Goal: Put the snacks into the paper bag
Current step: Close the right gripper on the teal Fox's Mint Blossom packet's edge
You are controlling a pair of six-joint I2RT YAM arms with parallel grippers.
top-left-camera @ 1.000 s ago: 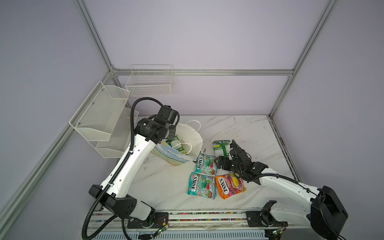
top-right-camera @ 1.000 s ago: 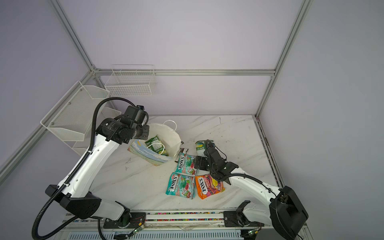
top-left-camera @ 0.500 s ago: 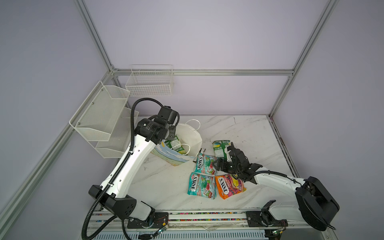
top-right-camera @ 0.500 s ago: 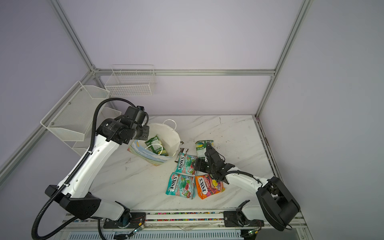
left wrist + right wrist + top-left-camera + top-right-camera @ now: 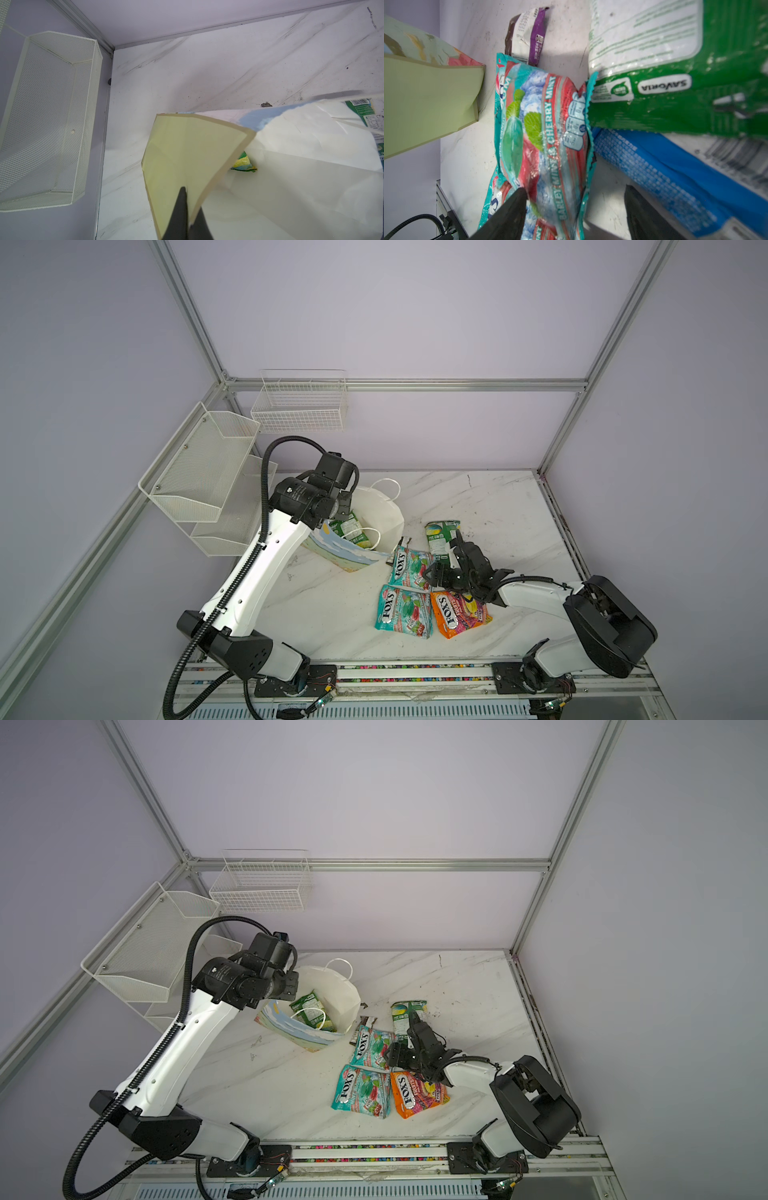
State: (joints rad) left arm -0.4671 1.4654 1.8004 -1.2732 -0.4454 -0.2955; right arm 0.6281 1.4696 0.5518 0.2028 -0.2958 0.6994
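The paper bag (image 5: 384, 510) lies tilted with its mouth open in both top views, and a green bag (image 5: 351, 529) is inside it. My left gripper (image 5: 190, 205) is shut on the bag's rim. On the marble lie two teal FOX'S packets (image 5: 409, 568) (image 5: 401, 612), an orange one (image 5: 457, 614), a green bag (image 5: 440, 533) and a small dark wrapper (image 5: 527, 35). A blue packet (image 5: 664, 166) shows in the right wrist view. My right gripper (image 5: 575, 191) is open and low, its fingers either side of the upper teal packet's (image 5: 546, 135) edge.
White mesh baskets (image 5: 199, 472) hang on the left wall and a wire basket (image 5: 299, 406) on the back wall. The metal frame rail (image 5: 561, 522) borders the marble top on the right. The arms' base rail (image 5: 395, 672) runs along the front.
My right gripper has dropped lower and reached forward over the upper teal packet, with its jaws narrowing a little. The left gripper and the paper bag have stayed put.
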